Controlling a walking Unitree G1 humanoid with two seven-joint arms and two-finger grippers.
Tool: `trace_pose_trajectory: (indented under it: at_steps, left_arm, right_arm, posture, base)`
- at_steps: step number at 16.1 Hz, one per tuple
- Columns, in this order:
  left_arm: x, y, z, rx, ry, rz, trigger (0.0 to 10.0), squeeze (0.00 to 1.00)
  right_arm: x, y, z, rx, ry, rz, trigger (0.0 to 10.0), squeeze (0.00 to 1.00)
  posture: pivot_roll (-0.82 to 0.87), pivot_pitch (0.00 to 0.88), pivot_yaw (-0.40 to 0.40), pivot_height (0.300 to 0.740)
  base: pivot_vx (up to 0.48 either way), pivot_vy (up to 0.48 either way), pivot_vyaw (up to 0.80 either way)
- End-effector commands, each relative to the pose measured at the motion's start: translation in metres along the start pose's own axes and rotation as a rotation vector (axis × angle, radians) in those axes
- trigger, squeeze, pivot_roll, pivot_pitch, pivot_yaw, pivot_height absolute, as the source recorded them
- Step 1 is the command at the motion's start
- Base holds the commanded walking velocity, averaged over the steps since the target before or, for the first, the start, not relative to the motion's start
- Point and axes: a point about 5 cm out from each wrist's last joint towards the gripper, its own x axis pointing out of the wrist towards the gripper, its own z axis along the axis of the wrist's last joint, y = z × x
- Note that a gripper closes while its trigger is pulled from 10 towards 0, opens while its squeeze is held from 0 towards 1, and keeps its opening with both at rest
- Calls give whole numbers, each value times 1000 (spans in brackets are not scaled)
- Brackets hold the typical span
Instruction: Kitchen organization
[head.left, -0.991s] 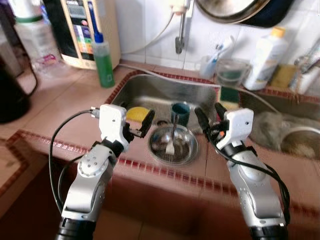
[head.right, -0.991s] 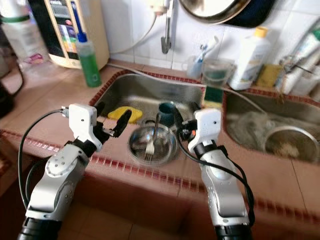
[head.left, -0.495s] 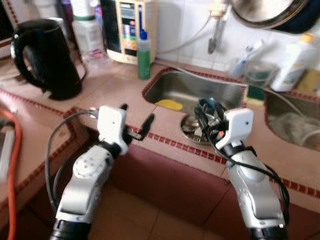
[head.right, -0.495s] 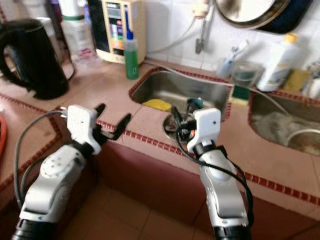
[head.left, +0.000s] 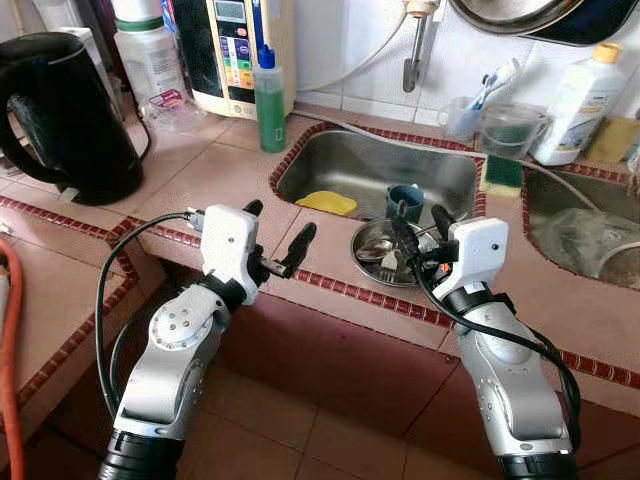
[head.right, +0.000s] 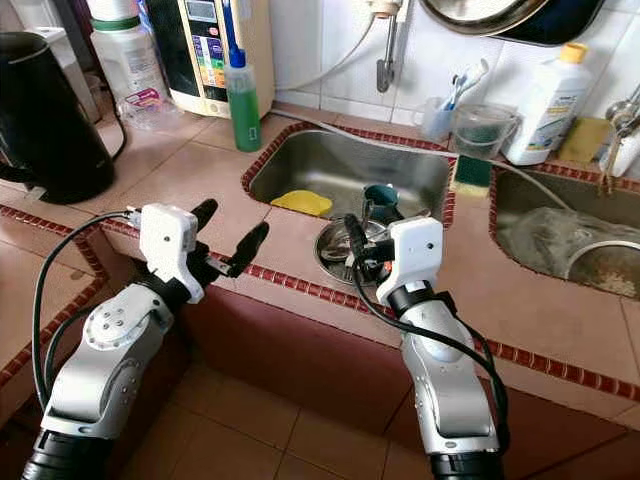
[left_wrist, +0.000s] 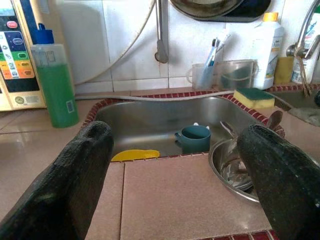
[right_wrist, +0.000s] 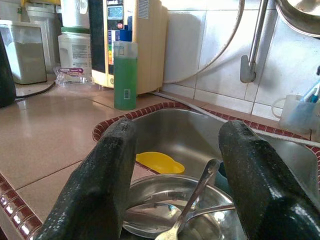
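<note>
Tiled counter (head.left: 210, 175) carries a black kettle (head.left: 55, 115) and green bottle (head.left: 268, 100).

Left gripper (left_wrist: 175, 195) fingers spread wide over tiled counter (left_wrist: 185, 195), steel sink (left_wrist: 165, 117) beyond, teal mug (left_wrist: 195, 138), yellow item (left_wrist: 136, 155), metal bowl (left_wrist: 235, 167), green bottle (left_wrist: 54, 82), sponge (left_wrist: 254, 97) on far rim.

The right claw (head.left: 421, 231) partly hides the steel bowl (head.left: 372, 250).

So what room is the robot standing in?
Most likely a home kitchen. There's a steel sink set in a tiled counter, with a metal bowl in front of it and a mug inside it, and a black kettle standing nearby.
</note>
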Motion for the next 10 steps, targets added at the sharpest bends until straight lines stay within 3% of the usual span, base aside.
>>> trace_pose_trajectory:
  at_steps: [1,8,10]
  left_arm:
    - [2,-3,5,12,-18,-16,10000,0]
    - [4,-2,5,25,-9,-21,10000,0]
    - [5,0,1,-11,13,10,10000,0]
  right_arm:
    - [-1,-2,0,-13,0,-10,10000,0]
    - [0,-1,0,-16,0,-8,10000,0]
    - [0,0,-1,-16,2,-2,10000,0]
  posture:
    - [-183,24,28,740]
    - [-182,25,28,740]
    - [-181,24,27,740]
  base:
    - [0,-480,0]
    - [0,-480,0]
    - [0,0,0]
